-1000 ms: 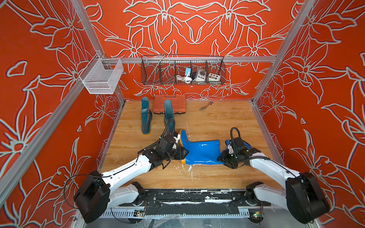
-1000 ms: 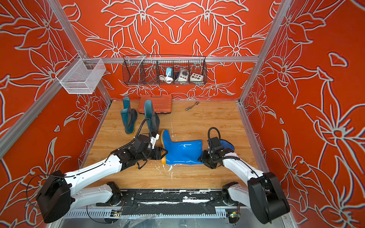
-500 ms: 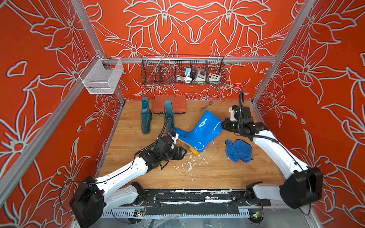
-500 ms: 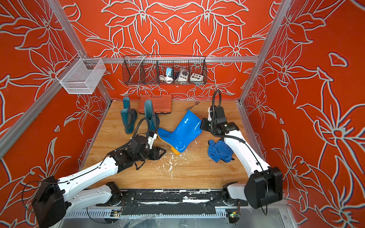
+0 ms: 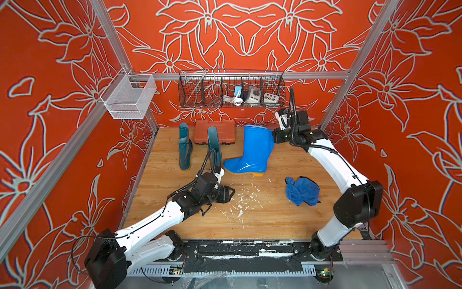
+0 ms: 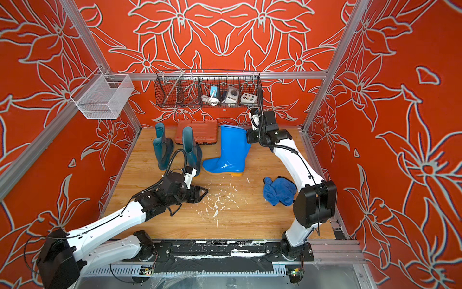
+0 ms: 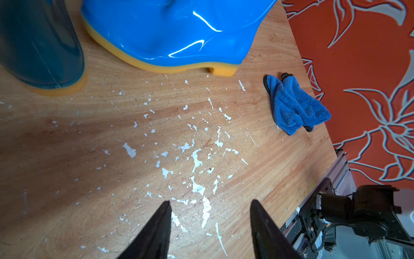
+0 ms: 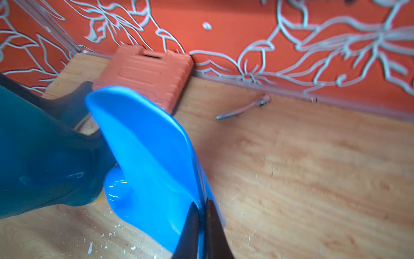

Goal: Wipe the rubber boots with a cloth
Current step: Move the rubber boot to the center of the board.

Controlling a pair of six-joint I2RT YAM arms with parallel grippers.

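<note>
The bright blue rubber boot (image 5: 252,152) (image 6: 230,150) stands upright on its yellow sole near the back. My right gripper (image 5: 273,136) (image 8: 201,201) is shut on the top rim of its shaft, one finger inside and one outside. Two dark teal boots (image 5: 184,147) (image 5: 214,147) stand upright to its left. The blue fuzzy cloth (image 5: 302,190) (image 7: 293,105) lies crumpled on the wooden floor, with no gripper touching it. My left gripper (image 5: 231,194) (image 7: 209,203) hangs open and empty above the floor, in front of the boots.
An orange ribbed case (image 5: 215,131) lies against the back wall behind the boots. A small metal tool (image 8: 244,108) lies near that wall. White flecks (image 5: 240,205) dot the floor. A black wire basket (image 5: 231,90) and a white mesh basket (image 5: 128,97) hang on the walls.
The blue boot lay flat a second ago; my right gripper shut on its rim and raised it upright toward the back. The cloth stayed on the floor. My left gripper barely moved.
</note>
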